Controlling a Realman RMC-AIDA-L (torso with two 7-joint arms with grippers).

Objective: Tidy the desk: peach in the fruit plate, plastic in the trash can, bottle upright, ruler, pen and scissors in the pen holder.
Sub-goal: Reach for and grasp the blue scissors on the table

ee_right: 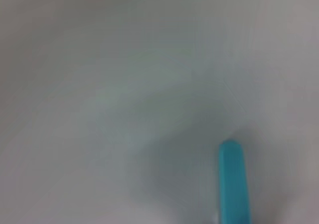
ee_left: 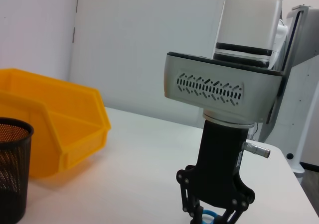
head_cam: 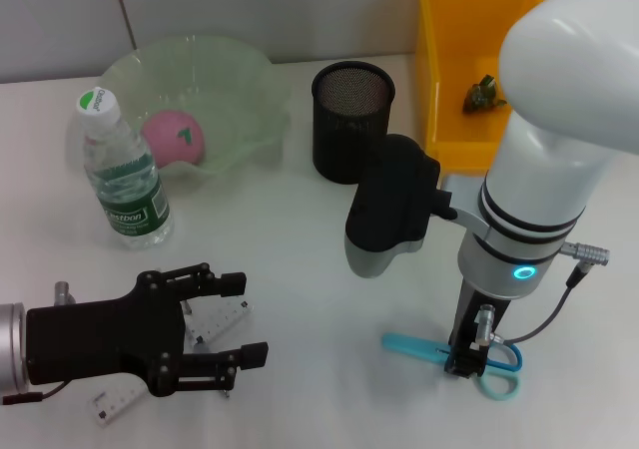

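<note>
Right gripper (head_cam: 469,361) down at the tabletop (head_cam: 300,259), directly over the blue scissors (head_cam: 454,354), near the handle loops; whether its fingers have closed on them I cannot tell. Scissors lie flat at the near right, sheathed tip pointing toward the robot's left. Right wrist view shows only that blue tip (ee_right: 232,181) against the white surface.

Left gripper (head_cam: 215,329) low at the near left, fingers spread wide, holding nothing, poised over the white ruler (head_cam: 210,334) lying flat on the tabletop.

Bottle (head_cam: 120,175) upright at far left, white cap on, just beside the pale green fruit plate (head_cam: 245,90). Peach (head_cam: 173,137) sits inside the plate. Black mesh pen holder (head_cam: 351,120) stands behind centre. Yellow bin (head_cam: 444,70) at far right with a small dark crumpled thing (head_cam: 481,94) inside.
</note>
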